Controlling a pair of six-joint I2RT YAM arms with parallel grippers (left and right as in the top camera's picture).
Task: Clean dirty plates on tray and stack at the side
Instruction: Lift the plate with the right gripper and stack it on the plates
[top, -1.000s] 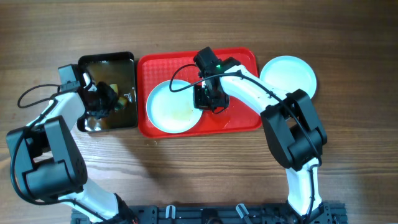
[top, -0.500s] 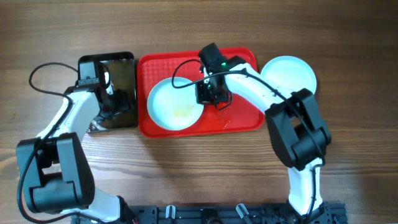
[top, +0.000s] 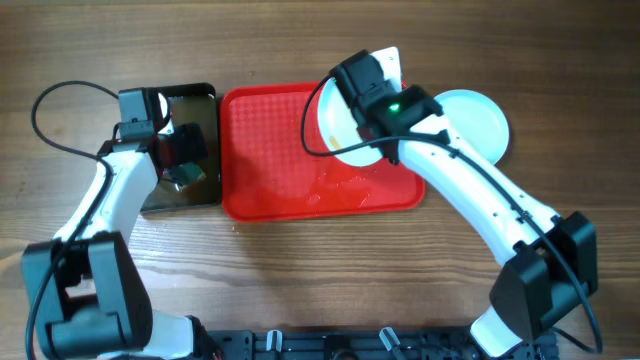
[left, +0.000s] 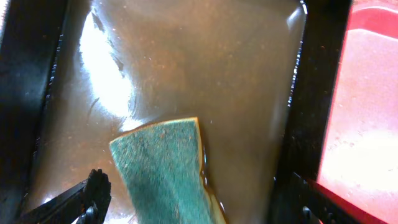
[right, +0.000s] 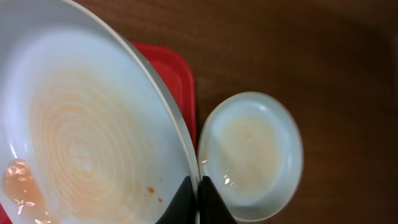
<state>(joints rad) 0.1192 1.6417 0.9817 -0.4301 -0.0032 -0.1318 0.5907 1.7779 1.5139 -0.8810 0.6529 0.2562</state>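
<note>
one plate (top: 478, 118) rests on the worktop (top: 300, 270) beside the bare tray (top: 268, 150); the right gripper (right: 199, 190), clamped shut, holds a second plate (right: 81, 118) by its rim above the tray's end, faintly smeared. stacking remains. left gripper (left: 199, 190) gapes over the sponge (left: 163, 163).

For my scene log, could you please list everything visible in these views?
table: 1, brown wood, under everything
tray: 1, red, table centre, wet
pan: 1, black, left of the tray, holding brownish water
sponge: 1, green, in the pan
dirty plate: 1, white with orange smears, held above the tray's far right corner
second plate: 1, white, on the table right of the tray
left gripper: 1, black, open over the sponge
right gripper: 1, black, shut on the dirty plate's rim
</note>
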